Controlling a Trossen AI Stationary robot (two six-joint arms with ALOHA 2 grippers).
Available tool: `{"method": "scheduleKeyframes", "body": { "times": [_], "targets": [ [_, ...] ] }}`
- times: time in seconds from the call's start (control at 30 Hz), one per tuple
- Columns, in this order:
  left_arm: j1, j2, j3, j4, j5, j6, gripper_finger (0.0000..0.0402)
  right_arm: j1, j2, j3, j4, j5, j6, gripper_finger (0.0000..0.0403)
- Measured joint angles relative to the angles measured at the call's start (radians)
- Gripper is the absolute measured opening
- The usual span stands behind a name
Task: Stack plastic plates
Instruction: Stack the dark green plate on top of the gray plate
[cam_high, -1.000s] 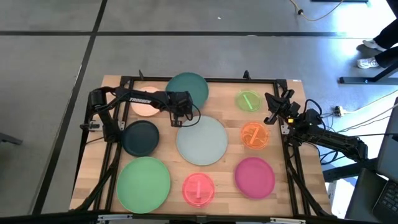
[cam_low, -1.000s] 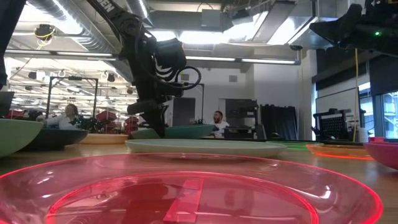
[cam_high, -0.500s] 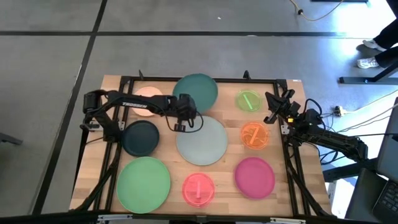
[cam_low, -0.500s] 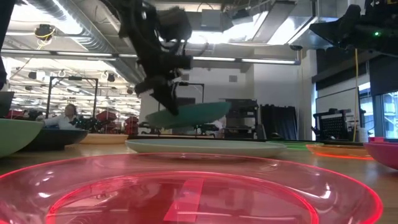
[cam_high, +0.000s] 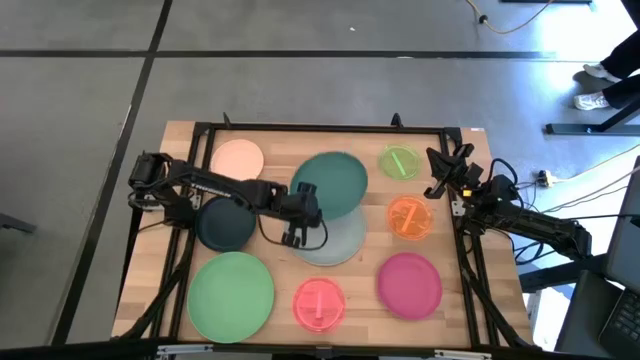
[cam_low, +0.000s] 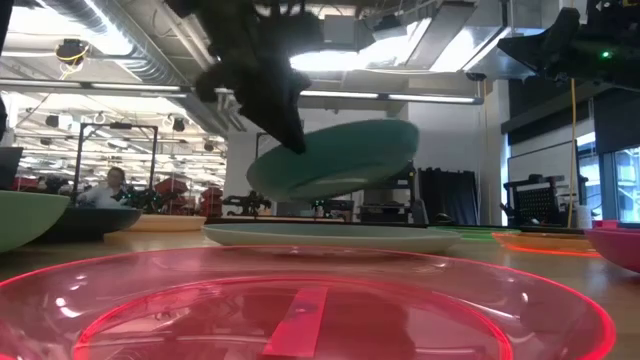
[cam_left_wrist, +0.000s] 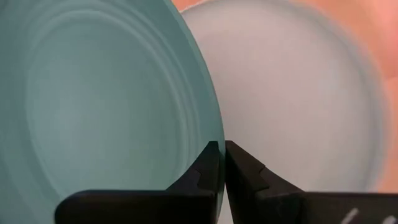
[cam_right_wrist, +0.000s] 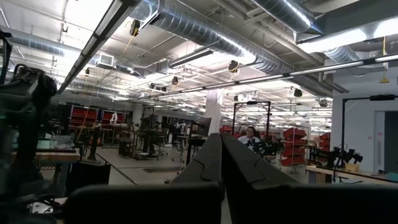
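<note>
A large teal plate (cam_high: 335, 182) hangs tilted over the large pale blue plate (cam_high: 335, 243), which lies flat at the table's middle. My left gripper (cam_high: 303, 196) is shut on the teal plate's left edge. Flat on the table lie a peach plate (cam_high: 238, 158), a dark plate (cam_high: 226, 222), a big green plate (cam_high: 231, 295), a small pink plate (cam_high: 319, 303), a magenta plate (cam_high: 409, 283), an orange plate (cam_high: 410, 217) and a small green plate (cam_high: 400, 161). My right gripper (cam_high: 440, 175) waits shut, raised at the table's right edge. My left gripper pinches the teal plate's rim (cam_left_wrist: 210, 138) between its two fingertips (cam_left_wrist: 209, 163), one finger over the plate's inner face and one under it. The fingers slant down from the table's left. The plate is lifted clear and hangs tilted (cam_low: 335, 158) above the pale blue plate (cam_low: 330, 237).
A dark frame (cam_high: 320, 128) runs around the wooden table top. Bare wood shows at the far middle where the teal plate lay. Beyond the table the low view shows a workshop with seated people (cam_low: 112, 182).
My left gripper, still shut on the teal plate's rim, has gone up and toward the table's right and near edges. The teal plate has been lifted off the far part of the table, has tipped, and now hangs over the pale blue plate.
</note>
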Motion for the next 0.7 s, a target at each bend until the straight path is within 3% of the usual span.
{"method": "scheduleKeyframes", "body": {
  "times": [0.27,0.7],
  "targets": [
    [-0.124,0.002,-0.009,0.039,0.098,-0.102,0.0007,0.000,0.000,0.000,0.000,0.000,0.005,0.0002],
    [-0.179,0.004,-0.072,0.116,0.085,-0.154,0.0007,0.000,0.000,0.000,0.000,0.000,0.007,0.0002]
  ]
}}
